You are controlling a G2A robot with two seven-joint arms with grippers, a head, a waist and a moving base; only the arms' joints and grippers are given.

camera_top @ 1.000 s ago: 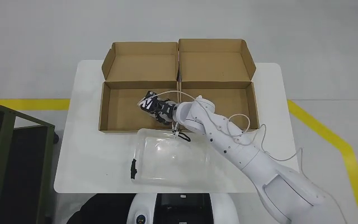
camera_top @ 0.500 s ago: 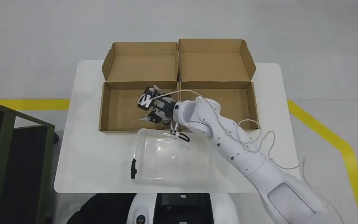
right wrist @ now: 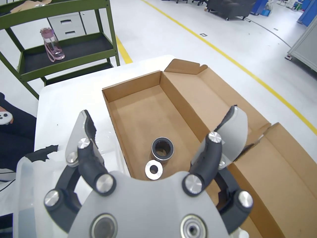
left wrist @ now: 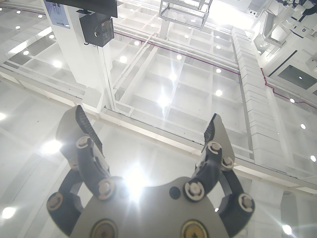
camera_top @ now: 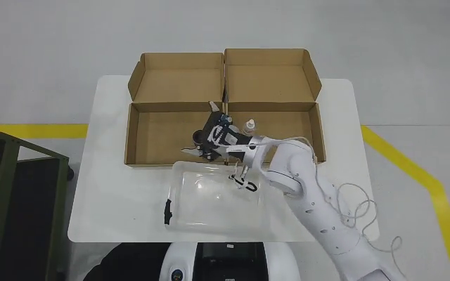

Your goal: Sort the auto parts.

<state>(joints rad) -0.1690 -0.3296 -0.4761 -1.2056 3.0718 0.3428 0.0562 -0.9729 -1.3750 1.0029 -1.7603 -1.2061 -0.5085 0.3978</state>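
My right gripper (right wrist: 161, 115) is open and holds nothing. It hangs over the near right end of the left cardboard box (right wrist: 138, 110). On the box floor below it lie a black ring-shaped bearing (right wrist: 162, 148) and a flat silver washer (right wrist: 153, 170), close together. From above, the right gripper (camera_top: 212, 135) sits over the left box (camera_top: 151, 137), just behind the clear plastic bin (camera_top: 211, 200). My left gripper (left wrist: 146, 115) is open and empty, pointing up at the ceiling.
A second cardboard box (camera_top: 281, 126) stands to the right of the first, and both have their lids folded back. The clear bin has a black latch (camera_top: 167, 211) on its left side. A green cart (right wrist: 62, 25) stands off the table's left edge.
The right gripper has moved from over the middle of the left box to its right end and has turned. The forearm has swung closer to the clear bin.
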